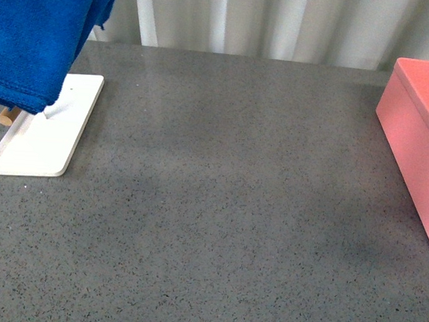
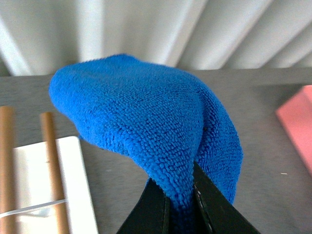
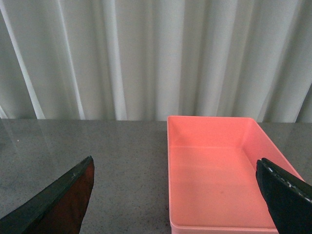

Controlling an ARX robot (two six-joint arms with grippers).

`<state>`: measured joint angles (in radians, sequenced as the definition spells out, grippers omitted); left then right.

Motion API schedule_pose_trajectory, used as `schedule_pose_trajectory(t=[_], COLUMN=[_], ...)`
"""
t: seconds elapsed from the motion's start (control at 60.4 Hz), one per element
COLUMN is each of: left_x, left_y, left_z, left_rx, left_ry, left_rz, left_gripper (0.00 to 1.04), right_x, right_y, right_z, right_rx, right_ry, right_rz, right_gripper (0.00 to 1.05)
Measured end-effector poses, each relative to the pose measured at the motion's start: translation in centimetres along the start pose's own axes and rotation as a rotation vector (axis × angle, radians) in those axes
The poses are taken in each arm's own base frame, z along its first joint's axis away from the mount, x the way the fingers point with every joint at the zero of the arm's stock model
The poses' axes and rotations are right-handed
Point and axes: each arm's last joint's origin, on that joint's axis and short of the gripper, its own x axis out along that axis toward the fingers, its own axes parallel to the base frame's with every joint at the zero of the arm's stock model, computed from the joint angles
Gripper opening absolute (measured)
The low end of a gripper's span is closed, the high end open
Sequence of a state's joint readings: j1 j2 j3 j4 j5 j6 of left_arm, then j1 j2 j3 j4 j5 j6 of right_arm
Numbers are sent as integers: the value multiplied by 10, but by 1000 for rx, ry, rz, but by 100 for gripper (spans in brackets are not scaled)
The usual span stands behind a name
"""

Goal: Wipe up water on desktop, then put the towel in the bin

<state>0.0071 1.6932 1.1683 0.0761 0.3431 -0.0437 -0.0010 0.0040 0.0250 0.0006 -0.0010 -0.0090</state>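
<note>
The bright blue towel [image 1: 39, 34] hangs in the air at the far left of the front view, its lower edge over the white tray. In the left wrist view the towel [image 2: 146, 122] drapes from my left gripper [image 2: 180, 197], whose two black fingers are shut on a fold of it. The pink bin [image 1: 422, 139] stands at the right edge of the dark grey desktop [image 1: 226, 206]. My right gripper [image 3: 175, 187] is open, its fingers wide apart above the desktop with the bin [image 3: 219, 170] ahead, empty inside. No water shows on the desktop.
A flat white tray [image 1: 47, 138] lies at the left on the desktop, with wooden bars [image 2: 51, 165] across it. Pale curtains [image 1: 283, 22] hang behind the desktop's far edge.
</note>
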Motion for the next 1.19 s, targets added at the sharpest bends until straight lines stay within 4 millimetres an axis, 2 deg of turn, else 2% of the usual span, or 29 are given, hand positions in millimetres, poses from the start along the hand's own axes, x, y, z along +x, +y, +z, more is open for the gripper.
schedule_pose_trajectory(t=[0.182, 0.381, 0.481, 0.646, 0.679, 0.713, 0.746, 0.829, 1.011, 1.077, 1.193], left_x=[-29, -36, -35, -35, -35, -35, -35, -35, -36, -36, -36], left_y=[-48, -87, -95, -96, -96, -95, -95, -96, -96, -96, -96], left_z=[-11, -32, -36, -36, -36, -36, -36, -36, -36, -36, -36], left_rx=[-118, -167, -164, -164, -164, -165, -164, -163, -163, -163, -163], left_ry=[-98, -65, -71, -74, -75, -76, -76, -75, -76, -76, -76], left_rz=[-328, -413, -371, -360, -359, -355, -356, -361, -360, -359, -359], left_gripper=[5, 5, 5, 5, 5, 5, 5, 5, 5, 5, 5], right_x=[0, 0, 0, 0, 1, 4, 8, 31, 86, 103, 146], right_y=[0, 0, 0, 0, 0, -1, -2, -2, 2, 8, 29], right_z=[0, 0, 0, 0, -1, 0, 1, 11, 18, 16, 16], right_rx=[0, 0, 0, 1, 50, 115, 146, 217, 148, 118, 86], right_ry=[0, 0, 0, 4, 159, 385, 474, 621, 668, 663, 572], right_rz=[0, 0, 0, 0, 61, 105, 130, 298, 587, 655, 822], right_gripper=[98, 98, 98, 98, 98, 98, 98, 98, 98, 98, 98])
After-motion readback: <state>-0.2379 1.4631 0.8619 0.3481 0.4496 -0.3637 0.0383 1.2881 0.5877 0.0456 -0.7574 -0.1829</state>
